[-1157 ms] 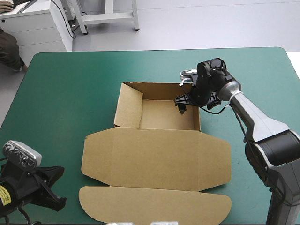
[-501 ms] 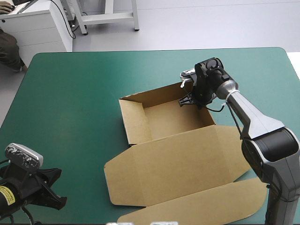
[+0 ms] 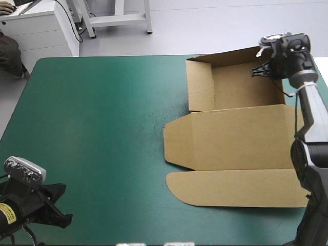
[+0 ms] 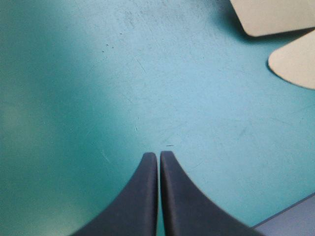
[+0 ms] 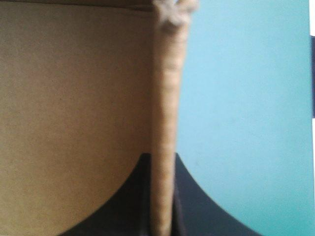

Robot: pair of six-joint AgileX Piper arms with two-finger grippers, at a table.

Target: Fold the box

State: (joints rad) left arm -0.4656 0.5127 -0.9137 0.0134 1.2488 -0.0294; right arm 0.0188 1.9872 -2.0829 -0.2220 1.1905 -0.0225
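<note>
The brown box (image 3: 233, 89) lies as an open tray by the table's far right corner, side walls raised. Its lid (image 3: 230, 138) and front flap (image 3: 236, 187) lie flat toward the near side. My right gripper (image 3: 262, 69) is at the tray's far right wall, shut on the box. In the right wrist view the wall's edge (image 5: 165, 98) runs up between the black fingers (image 5: 194, 196), tray floor on one side, teal-green cover on the other. My left gripper (image 4: 158, 155) is shut over bare cover at the near left corner (image 3: 57, 204). Two rounded flap corners (image 4: 275, 14) show ahead of it.
The box's right side lies short of the table's right edge (image 3: 320, 102). A white cabinet (image 3: 41, 31) stands beyond the far left corner. The table's near edge (image 4: 290, 219) shows just beside my left gripper.
My right gripper has shut on the tray's wall and dragged the box right and toward the far edge, turning it on the way. The left arm has stayed put.
</note>
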